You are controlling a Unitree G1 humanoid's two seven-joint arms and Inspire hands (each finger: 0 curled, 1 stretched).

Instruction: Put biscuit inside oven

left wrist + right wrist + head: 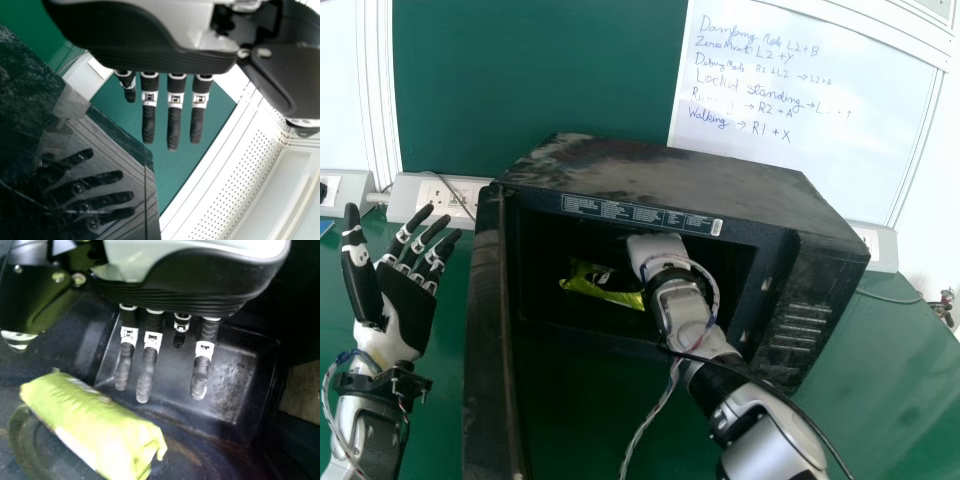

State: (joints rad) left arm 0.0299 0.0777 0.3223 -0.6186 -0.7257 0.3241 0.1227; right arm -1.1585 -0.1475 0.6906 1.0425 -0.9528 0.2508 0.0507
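Head view, and you have your right hand inside the black oven, reaching in through its open front. Look to the right wrist view for its state: the fingers run nearly straight, with gaps between them, pinching nothing. Near them, apart from the fingertips, your biscuit packet lies on its side on the oven floor, partly over the rim of a round plate. Its wrapper is yellow-green and carries some print, too blurred for you to read.

Just above the opening you see a label strip with blocks of tiny pale print and a small white sticker at its right end. Slotted vents mark the oven's front on the right; on the left the door stands open.

Beyond that door, your left hand is raised over the green counter, its fingers straight and spread, holding nothing. In the left wrist view, the door's glossy face mirrors it.

Behind the oven, on the right, you have a whiteboard with several handwritten lines in blue, arrows among them. A dark green board fills the middle, and a socket panel sits behind your left hand.
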